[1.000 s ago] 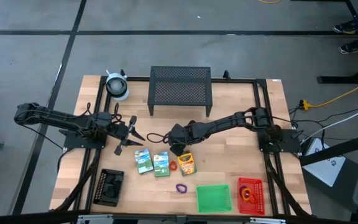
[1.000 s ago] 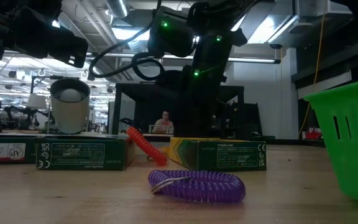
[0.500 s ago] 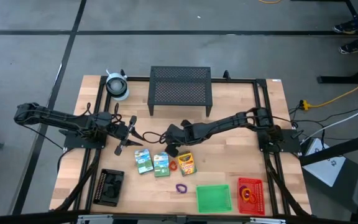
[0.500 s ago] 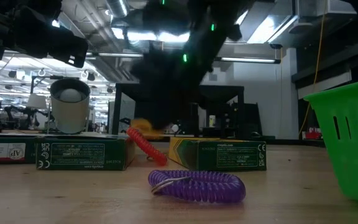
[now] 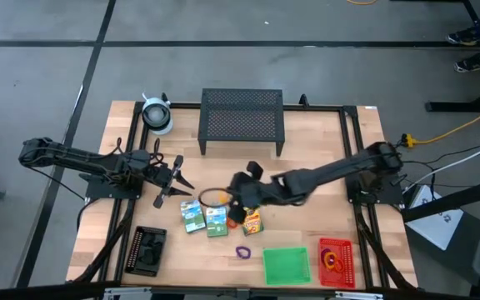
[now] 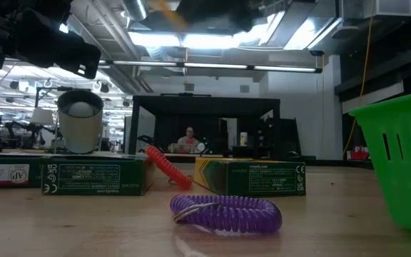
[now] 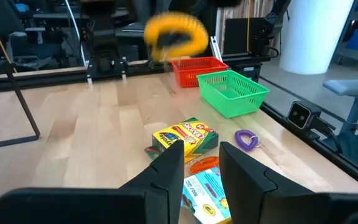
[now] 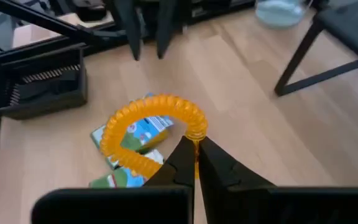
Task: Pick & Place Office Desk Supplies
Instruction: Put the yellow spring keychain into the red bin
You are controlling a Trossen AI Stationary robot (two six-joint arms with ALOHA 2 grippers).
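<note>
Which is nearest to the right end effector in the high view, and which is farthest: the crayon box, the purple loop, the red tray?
From the right end effector, which holds an orange loop:
1. Crayon box, just beside it, toward the front.
2. Purple loop, further toward the front edge.
3. Red tray, at the front right corner.

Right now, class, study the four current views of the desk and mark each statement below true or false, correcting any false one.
1. The right gripper holds an orange coiled loop above the table. True.
2. The purple loop lies inside the green tray. False: it lies on the bare wood beside that tray.
3. The red tray already holds an orange loop. True.
4. The left gripper is clamped on a card box. False: it holds nothing, off to the left of the boxes.
5. The crayon box sits in the black tray. False: it lies on the table, right of the green-white card boxes.
</note>
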